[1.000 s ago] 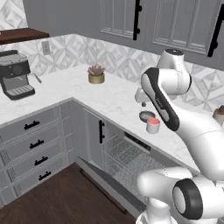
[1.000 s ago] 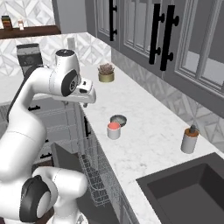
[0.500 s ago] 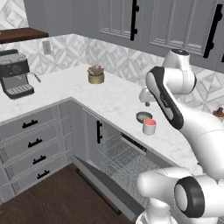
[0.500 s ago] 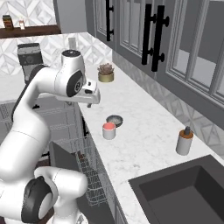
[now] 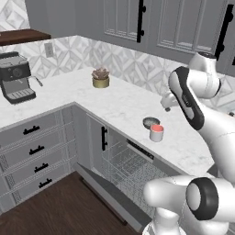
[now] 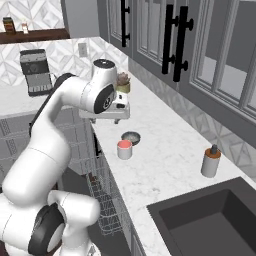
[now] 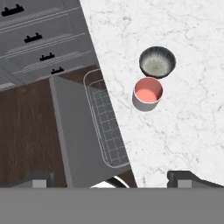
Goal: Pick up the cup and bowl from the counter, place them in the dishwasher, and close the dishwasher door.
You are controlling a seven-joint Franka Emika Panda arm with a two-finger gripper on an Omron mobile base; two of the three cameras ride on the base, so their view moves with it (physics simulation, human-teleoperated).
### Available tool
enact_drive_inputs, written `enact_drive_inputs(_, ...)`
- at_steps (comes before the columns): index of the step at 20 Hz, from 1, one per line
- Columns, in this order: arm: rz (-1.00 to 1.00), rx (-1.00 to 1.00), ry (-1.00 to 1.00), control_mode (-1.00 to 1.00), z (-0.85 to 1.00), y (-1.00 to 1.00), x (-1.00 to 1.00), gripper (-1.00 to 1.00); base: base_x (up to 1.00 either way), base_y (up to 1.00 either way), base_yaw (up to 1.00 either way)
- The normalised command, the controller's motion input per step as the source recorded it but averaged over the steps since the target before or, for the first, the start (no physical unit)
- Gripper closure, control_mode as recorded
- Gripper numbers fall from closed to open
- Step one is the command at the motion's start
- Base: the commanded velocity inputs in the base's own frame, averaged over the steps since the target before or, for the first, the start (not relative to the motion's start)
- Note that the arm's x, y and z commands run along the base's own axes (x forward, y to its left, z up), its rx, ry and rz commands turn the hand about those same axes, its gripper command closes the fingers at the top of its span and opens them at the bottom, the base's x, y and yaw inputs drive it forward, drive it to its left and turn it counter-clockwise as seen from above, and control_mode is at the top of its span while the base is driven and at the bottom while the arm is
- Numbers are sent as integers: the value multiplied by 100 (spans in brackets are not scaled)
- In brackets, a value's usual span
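Plant pot [image 5: 100, 81] far behind bowl [image 5: 151, 122]

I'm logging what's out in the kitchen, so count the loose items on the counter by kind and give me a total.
Cup: 1
Bowl: 1
Potted plant: 1
Pump bottle: 1
Coffee machine: 1
Total: 5

White arm bent high, gripper [image 6: 116, 119] pointing downward, jaws spread wide and empty
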Motion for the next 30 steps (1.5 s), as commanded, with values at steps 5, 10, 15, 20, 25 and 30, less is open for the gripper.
enact_drive_inputs(5, 10, -7, 0, -100, -29, -11, 30, -100, 0, 0, 0)
enact_drive_inputs(10, 3, -16, 0, -100, -61, 22, 38, -100, 0, 0, 0)
enact_drive_inputs(15, 0, -16, 0, -100, -62, 38, 34, -100, 0, 0, 0)
enact_drive_inputs(20, 0, -7, 0, -100, -55, 6, 40, -100, 0, 0, 0)
enact_drive_inputs(25, 0, -3, 0, -100, -48, 0, 43, -100, 0, 0, 0)
enact_drive_inputs(30, 0, -2, 0, -100, -36, 0, 44, -100, 0, 0, 0)
